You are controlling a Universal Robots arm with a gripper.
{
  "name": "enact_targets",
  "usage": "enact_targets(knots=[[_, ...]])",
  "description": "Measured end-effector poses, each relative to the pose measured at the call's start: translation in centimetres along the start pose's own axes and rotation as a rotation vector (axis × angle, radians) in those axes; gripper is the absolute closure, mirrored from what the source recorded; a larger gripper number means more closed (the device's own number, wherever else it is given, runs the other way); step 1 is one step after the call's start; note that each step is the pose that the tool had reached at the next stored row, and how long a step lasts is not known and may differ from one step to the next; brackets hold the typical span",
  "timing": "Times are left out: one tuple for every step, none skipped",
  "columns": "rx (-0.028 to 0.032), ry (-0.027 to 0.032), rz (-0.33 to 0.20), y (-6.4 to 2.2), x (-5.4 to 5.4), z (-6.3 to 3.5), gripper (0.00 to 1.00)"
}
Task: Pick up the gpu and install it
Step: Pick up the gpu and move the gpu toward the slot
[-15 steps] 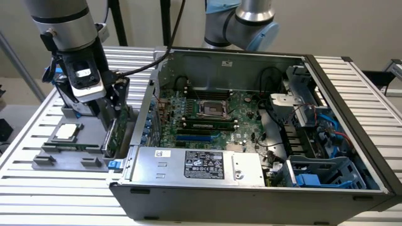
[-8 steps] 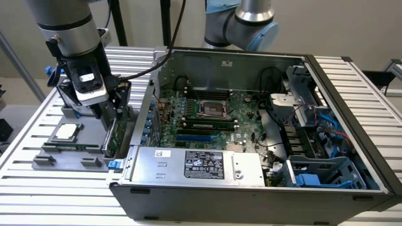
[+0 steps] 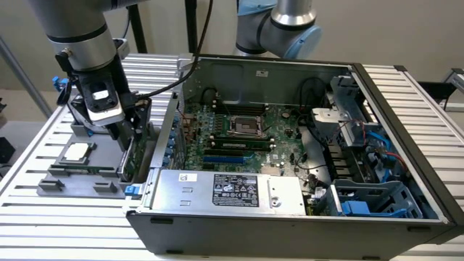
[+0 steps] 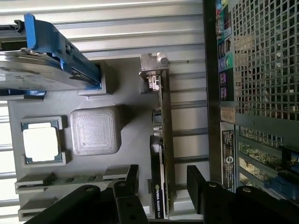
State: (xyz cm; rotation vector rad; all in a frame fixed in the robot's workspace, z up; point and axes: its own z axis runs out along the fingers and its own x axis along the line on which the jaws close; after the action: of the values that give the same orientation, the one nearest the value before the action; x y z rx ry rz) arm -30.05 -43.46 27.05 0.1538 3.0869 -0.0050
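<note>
Wrist view: looks down on the gpu (image 4: 161,140), seen edge-on, standing on its long edge in a slot of the grey holder (image 4: 126,107); silver bracket at the end away from the fingers.
Fingers (image 4: 195,184): spread wide, one on each side of the card, a gap on both sides, nothing held.
Exterior view: arm low over the holder on the worktop (image 3: 43,217), just beside the open computer case (image 3: 290,217), on the exterior view's left.
Neighbours: processor chip (image 4: 42,142) and blue-handled drive (image 4: 46,65) in the same holder, apart from the card.
Step in hand: pick-up, approach stage; card not yet gripped, install not begun.
Next move calls for (judgement): closing square across the thin faces, centred on the card; a straight lift out of the slot, clear of the case wall close by.
</note>
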Motion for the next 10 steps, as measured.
enact_targets(knots=[[0.0006, -0.0025, 0.006, 0.00, 0.1, 0.13, 0.46], [0.0011, -0.0054, 0.011, -0.01, 0.1, 0.25, 0.46], [0.0018, -0.0087, 0.017, -0.01, 0.2, 0.36, 0.46], [0.0024, -0.0118, 0.022, -0.01, 0.2, 0.48, 0.46], [0.0028, -0.0146, 0.027, -0.01, 0.3, 0.60, 0.46], [0.0031, -0.0171, 0.032, 0.00, 0.4, 0.74, 0.46], [0.0034, -0.0186, 0.035, 0.02, 0.4, 0.89, 0.46], [0.0036, -0.0197, 0.037, 0.05, 0.5, 1.04, 0.46], [0.0037, -0.0209, 0.039, 0.09, 0.6, 1.20, 0.46], [0.0037, -0.0224, 0.040, 0.14, 0.7, 1.35, 0.46]])
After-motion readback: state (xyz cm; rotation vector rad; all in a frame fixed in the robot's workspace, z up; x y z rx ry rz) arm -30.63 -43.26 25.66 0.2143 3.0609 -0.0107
